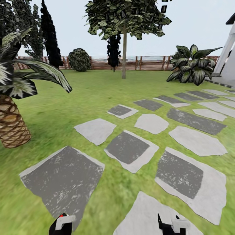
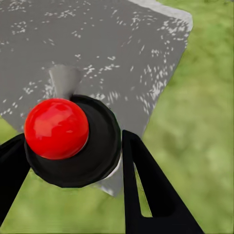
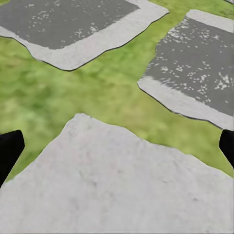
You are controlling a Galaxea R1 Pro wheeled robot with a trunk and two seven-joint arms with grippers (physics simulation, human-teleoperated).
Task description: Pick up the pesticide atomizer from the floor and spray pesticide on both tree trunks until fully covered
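- The left gripper [image 2: 73, 161] is clamping its jaws on a black round-capped atomizer [image 2: 92, 146] with a red ball top.
- The right gripper [image 3: 117, 148] is holding its jaws wide apart over a pale grey paving slab [image 3: 112, 185].
- No writing is showing anywhere.

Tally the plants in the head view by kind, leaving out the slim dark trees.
Palm: 1
Pale-trunked leafy tree: 1
Round bush: 1
Broad-leaved plant: 1
Total: 4
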